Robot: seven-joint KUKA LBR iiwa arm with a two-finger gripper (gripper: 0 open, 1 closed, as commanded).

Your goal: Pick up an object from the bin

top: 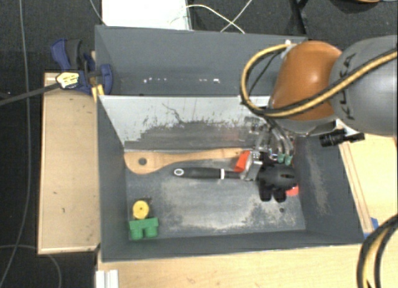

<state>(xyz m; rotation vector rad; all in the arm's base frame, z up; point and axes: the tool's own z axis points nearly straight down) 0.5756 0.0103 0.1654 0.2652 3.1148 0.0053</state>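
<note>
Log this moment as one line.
claw: low, right side of bin, by orange head of black-handled tool | wooden spoon: flat, beside tool | green block, yellow piece: bin's lower-left corner | hold: cannot tell

Dark carpeted floor [37, 13], evenly lit, on which a black metal stand frame [297, 8] is set at the top and thin pale cables [208, 10] are trailed.
</note>
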